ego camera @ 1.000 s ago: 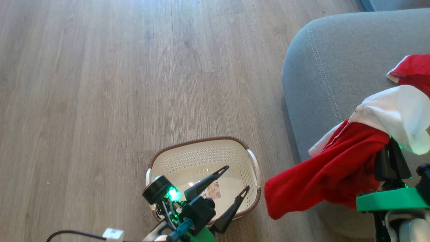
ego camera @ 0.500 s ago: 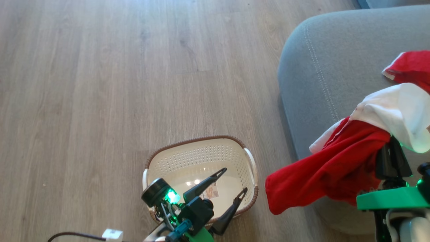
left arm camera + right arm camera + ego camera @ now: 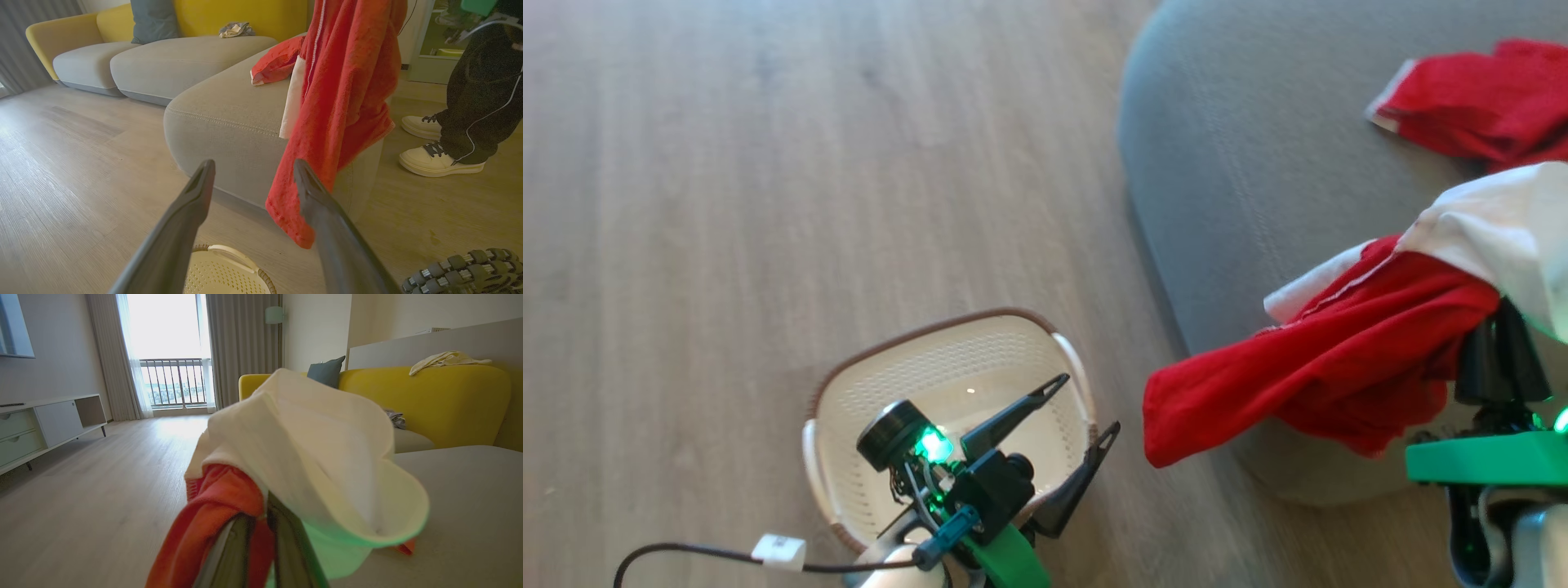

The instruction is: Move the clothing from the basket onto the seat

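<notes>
My right gripper [image 3: 1499, 353] is shut on the clothing, a hanging bundle of a red garment [image 3: 1339, 367] and a white piece [image 3: 1503, 229], held over the near corner of the grey seat [image 3: 1241, 163]. In the right wrist view the white piece [image 3: 318, 457] drapes over the fingertips of the right gripper [image 3: 264, 522]. Another red garment [image 3: 1470, 98] lies on the seat. My left gripper [image 3: 1090, 402] stands open over the cream basket [image 3: 915, 331] on the floor, nothing between its fingers. The left wrist view shows the left gripper [image 3: 253, 163], the basket rim [image 3: 245, 255] and the red garment [image 3: 339, 102].
Wooden floor [image 3: 768, 163] surrounds the basket. A person's legs and pale shoes [image 3: 437, 159] stand right of the seat [image 3: 229, 102]. A yellow-backed sofa [image 3: 163, 57] continues behind. A low cabinet [image 3: 45, 424] lines the far wall. A cable [image 3: 686, 555] trails by my left arm.
The head camera has swung, so seat and basket sit further left in the picture. The right gripper still holds the bundle by the seat; the left stays open.
</notes>
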You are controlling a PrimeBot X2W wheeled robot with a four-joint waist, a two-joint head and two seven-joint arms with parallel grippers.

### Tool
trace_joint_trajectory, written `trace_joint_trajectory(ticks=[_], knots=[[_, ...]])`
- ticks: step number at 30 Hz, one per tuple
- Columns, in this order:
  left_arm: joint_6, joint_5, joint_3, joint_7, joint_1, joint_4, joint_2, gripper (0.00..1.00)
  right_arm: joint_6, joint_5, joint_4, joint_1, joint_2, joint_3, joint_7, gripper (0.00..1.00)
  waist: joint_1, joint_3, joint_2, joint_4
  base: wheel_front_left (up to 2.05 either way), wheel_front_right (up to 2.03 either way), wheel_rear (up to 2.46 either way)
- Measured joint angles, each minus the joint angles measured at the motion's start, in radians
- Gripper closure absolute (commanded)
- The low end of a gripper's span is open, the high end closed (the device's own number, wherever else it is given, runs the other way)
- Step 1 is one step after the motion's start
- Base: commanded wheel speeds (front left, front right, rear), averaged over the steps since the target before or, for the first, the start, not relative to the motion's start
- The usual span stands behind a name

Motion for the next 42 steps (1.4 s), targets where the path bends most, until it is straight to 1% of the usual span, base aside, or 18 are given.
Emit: trace_joint_trajectory(ticks=[7, 10, 18, 20, 24, 28, 31, 38, 40, 42], knots=[[-0.002, 0.002, -0.02, 0.0, -0.033, -0.002, 0.025, 0.0, 0.0, 0.016, -0.02, -0.022, 0.002, -0.024, 0.0, 1.0, 0.0, 0.051, 0.0, -0.1, 0.0, 0.0, 0.0], [-0.01, 0.008, -0.033, 0.0, -0.055, -0.007, 0.038, 0.0, 0.0, 0.031, -0.021, -0.025, 0.003, -0.033, 0.0, 1.0, 0.0, 0.077, 0.0, -0.143, 0.0, 0.0, 0.0], [-0.01, 0.01, -0.065, 0.0, -0.086, -0.012, 0.065, 0.0, 0.0, 0.063, -0.019, -0.034, 0.005, -0.05, 0.0, 1.0, 0.0, 0.134, 0.0, -0.259, 0.0, 0.0, 0.0], [-0.01, 0.01, -0.08, 0.0, -0.092, -0.011, 0.067, 0.0, 0.0, 0.071, -0.02, -0.033, 0.006, -0.064, 0.0, 1.0, 0.0, 0.149, 0.0, -0.279, 0.0, 0.0, 0.0], [-0.011, 0.009, -0.12, 0.0, -0.123, -0.006, 0.068, 0.0, 0.0, 0.09, -0.032, -0.031, 0.006, -0.097, 0.0, 1.0, 0.0, 0.171, 0.0, -0.3, 0.0, 0.0, 0.0], [-0.012, 0.009, -0.15, 0.0, -0.146, 0.0, 0.071, 0.0, 0.0, 0.108, -0.032, -0.025, 0.006, -0.117, 0.0, 1.0, 0.0001, 0.18, 0.0, -0.307, 0.0, 0.0, 0.0], [-0.019, 0.009, -0.156, 0.0, -0.147, 0.0, 0.071, 0.0, 0.0, 0.115, -0.032, -0.019, 0.006, -0.119, 0.0, 1.0, 0.0, 0.18, 0.0, -0.307, 0.0, 0.0, 0.0], [-0.019, 0.008, -0.155, 0.0, -0.147, -0.001, 0.08, 0.0, 0.0, 0.116, -0.038, -0.021, 0.007, -0.128, 0.0, 1.0, 0.0, 0.185, 0.0, -0.305, 0.0, 0.0, 0.0], [-0.018, 0.008, -0.153, 0.0, -0.147, -0.002, 0.085, 0.0, 0.0, 0.114, -0.051, -0.044, 0.008, -0.144, 0.0, 1.0, 0.0, 0.19, 0.0, -0.305, 0.0, 0.0, 0.0], [-0.009, 0.002, -0.143, 0.0, -0.147, -0.002, 0.088, 0.0, 0.0, 0.087, -0.075, -0.088, 0.008, -0.153, 0.0, 1.0, 0.0, 0.2, 0.0, -0.304, 0.0, 0.0, 0.0]])
